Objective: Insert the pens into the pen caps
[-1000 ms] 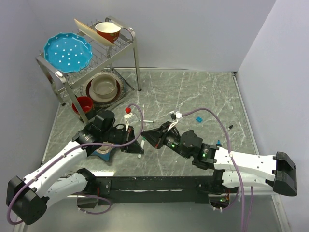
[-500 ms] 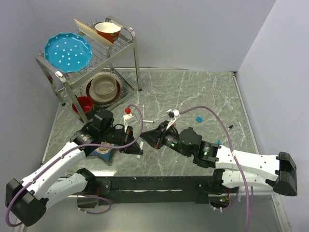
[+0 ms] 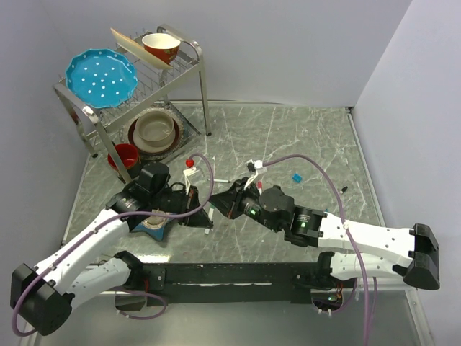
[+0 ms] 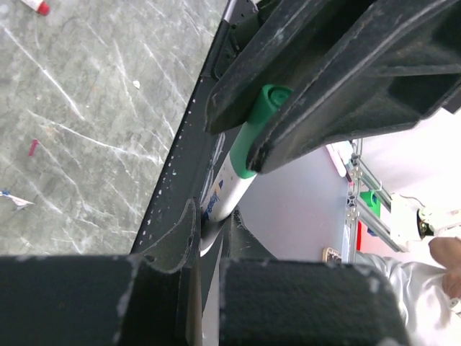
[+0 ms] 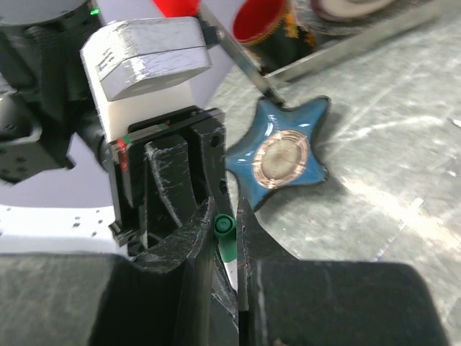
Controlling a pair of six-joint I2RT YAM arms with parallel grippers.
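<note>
Step in hand: while both arms meet mid-table, we judge we are mating a green pen with its cap.
Left gripper (image 4: 209,267): pinching the white barrel of the green pen (image 4: 229,180).
Right gripper (image 5: 225,249): pressed onto the pen's green end (image 5: 225,234); whether that is a separate cap, we cannot tell.
Other pens: a red-ended pen (image 3: 189,163) and a blue cap (image 3: 296,177) lie on the table (image 3: 288,137), apart.
Next move: we would push straight along the barrel, keeping both ends aligned, then release.
</note>
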